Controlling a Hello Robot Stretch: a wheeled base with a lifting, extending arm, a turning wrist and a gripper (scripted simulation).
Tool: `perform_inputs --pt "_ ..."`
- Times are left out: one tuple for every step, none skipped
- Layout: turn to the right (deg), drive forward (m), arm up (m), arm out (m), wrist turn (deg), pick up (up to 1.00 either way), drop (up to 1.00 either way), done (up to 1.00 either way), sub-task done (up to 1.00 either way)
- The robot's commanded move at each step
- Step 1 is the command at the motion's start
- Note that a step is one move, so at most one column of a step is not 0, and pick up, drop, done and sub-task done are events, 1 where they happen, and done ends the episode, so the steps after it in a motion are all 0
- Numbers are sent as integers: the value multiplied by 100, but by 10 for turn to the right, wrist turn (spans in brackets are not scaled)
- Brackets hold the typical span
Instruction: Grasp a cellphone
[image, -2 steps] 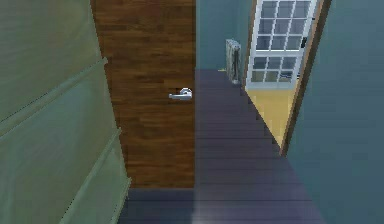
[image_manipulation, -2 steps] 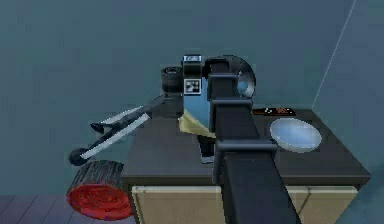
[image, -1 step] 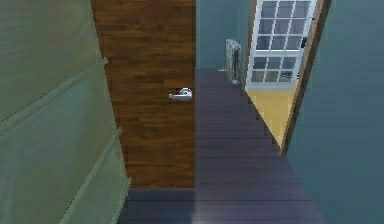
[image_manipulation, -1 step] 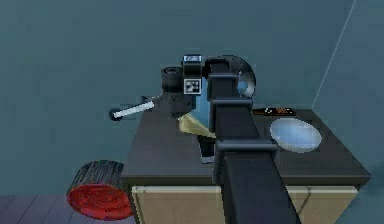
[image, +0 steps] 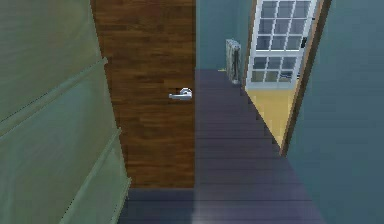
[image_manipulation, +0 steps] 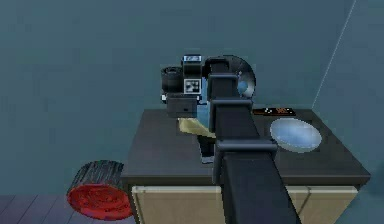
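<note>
- A small thin dark slab with a reddish-brown edge (image_manipulation: 272, 110), oblong like a cellphone, shows in the arm side view.
- It lies flat on the dark grey tabletop (image_manipulation: 165, 145), at the far edge near the blue wall.
- It rests just behind the pale round dish (image_manipulation: 295, 135), right of the dark square arm bar (image_manipulation: 245, 160); its finer details are too small to tell.

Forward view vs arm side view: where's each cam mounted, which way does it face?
Forward view: on the robot, facing ahead and slightly down a dark plank floor past a wooden door toward a glazed white door.
Arm side view: on the body, facing out sideways at a dark-topped table; the arm and gripper show.
Shared: blue-grey walls; no object I can match.
</note>
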Motion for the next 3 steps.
perform_inputs --pt "0 0 0 0 210 0 0 0 0" --pt "0 0 -24 0 0 0 0 0 0" --pt "0 0 0 0 0 100 0 0 0"
